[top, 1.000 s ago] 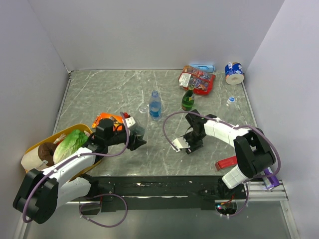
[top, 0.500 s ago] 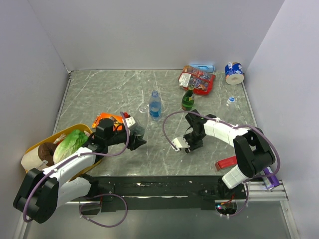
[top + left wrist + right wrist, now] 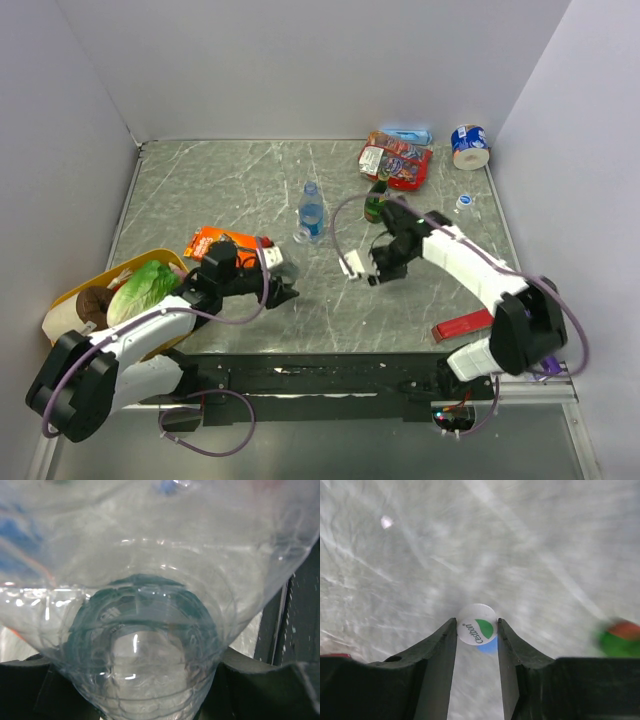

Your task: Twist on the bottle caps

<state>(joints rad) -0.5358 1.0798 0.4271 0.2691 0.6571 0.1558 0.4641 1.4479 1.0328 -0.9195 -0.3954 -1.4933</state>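
The right gripper (image 3: 476, 630) is clenched on a small cap (image 3: 476, 624), white on top with a green mark. It pinches the cap by its rim at the very fingertips, which leaves the threaded underside free to go down over a bottle neck. A blue patch shows just under the cap, and I cannot tell whether it belongs to the cap or lies on the table (image 3: 200, 180). From above, this gripper hangs over the middle of the table, just near of the green bottle (image 3: 375, 206), which stands upright toward the far edge with the arm crossing in front of it. The clear bottle in the left gripper is the likely target, so the cap now has to be brought level over its neck and turned. The water bottle (image 3: 311, 213) stands just left of the green bottle, well inside the far edge. Its top is too small to show whether it is capped. A clear bottle with a blue and white cap on it stands by the right edge toward the far right corner. The left gripper (image 3: 283, 293), toward the near left, is closed around a clear plastic bottle (image 3: 145, 630) with a greenish tint low down. The bottle fills the wrist view, with a dark finger pressed to each side. Since it is a bottle, I judge it is being held ready for its cap to be screwed on. A tilted cap could cross-thread.
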